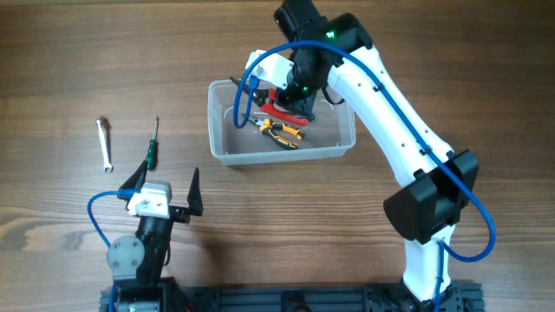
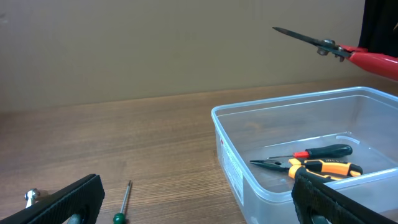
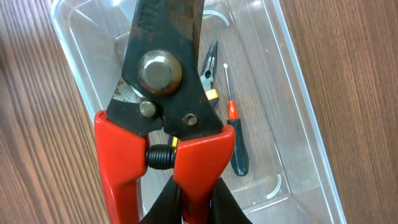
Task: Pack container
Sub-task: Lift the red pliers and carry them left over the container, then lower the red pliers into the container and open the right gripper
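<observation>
The clear container (image 1: 277, 157) stands at the table's middle back, with its near wall (image 2: 231, 155) and rim (image 3: 300, 81) also in view. Orange-handled pliers (image 1: 282, 132) (image 2: 323, 167) (image 3: 209, 67) and a small red-and-black screwdriver (image 2: 324, 151) (image 3: 237, 144) lie in it. My right gripper (image 1: 299, 94) (image 3: 196, 202) is shut on one red handle of a pair of shears (image 1: 277, 108) (image 3: 161, 74) (image 2: 348, 51), held in the air over the container. My left gripper (image 1: 165, 185) (image 2: 199, 199) stands open and empty near the front left.
A green-handled screwdriver (image 1: 153, 147) (image 2: 122, 208) lies on the wood just ahead of the left gripper. A silver wrench (image 1: 104, 143) (image 2: 31, 197) lies further left. The right arm reaches over the container from the front right.
</observation>
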Robot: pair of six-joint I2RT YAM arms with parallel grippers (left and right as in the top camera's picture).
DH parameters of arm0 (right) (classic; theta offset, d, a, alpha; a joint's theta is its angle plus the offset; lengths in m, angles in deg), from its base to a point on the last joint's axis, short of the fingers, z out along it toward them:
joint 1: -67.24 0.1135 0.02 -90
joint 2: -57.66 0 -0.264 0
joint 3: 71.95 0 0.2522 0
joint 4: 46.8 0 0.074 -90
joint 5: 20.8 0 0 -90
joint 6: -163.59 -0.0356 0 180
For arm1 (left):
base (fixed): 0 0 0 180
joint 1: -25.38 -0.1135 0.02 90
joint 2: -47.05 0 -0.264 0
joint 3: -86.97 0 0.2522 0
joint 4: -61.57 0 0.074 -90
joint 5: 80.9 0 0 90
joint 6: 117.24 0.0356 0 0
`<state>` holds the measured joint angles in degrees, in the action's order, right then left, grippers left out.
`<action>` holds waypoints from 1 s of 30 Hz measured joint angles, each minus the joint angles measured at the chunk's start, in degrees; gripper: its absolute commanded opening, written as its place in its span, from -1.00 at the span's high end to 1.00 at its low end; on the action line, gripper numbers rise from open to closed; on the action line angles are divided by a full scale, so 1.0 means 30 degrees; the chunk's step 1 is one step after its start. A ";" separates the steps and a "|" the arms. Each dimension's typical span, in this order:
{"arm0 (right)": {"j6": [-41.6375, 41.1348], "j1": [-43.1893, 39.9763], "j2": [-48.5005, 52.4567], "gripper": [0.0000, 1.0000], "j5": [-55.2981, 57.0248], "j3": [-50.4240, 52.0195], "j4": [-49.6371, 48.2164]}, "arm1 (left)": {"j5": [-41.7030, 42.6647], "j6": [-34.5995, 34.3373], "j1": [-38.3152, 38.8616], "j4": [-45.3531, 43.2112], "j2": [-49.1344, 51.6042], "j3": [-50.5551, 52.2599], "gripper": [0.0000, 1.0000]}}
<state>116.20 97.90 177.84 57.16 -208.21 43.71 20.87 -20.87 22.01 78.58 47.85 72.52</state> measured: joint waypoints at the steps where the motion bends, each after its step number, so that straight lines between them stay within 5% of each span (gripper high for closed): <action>1: 0.0044 0.0000 0.0000 0.92 0.0007 0.0022 -0.0080 | 0.0000 0.0000 0.0000 -0.0007 0.0000 0.0000 -0.99; 30: 0.0109 -0.0015 0.0561 0.89 -0.0146 0.4495 -0.2965 | 0.0000 0.0000 0.0000 -0.0007 0.0000 0.0000 -1.00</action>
<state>116.53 97.85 179.53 56.73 -194.73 34.82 20.87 -20.87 22.01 78.56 47.85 72.52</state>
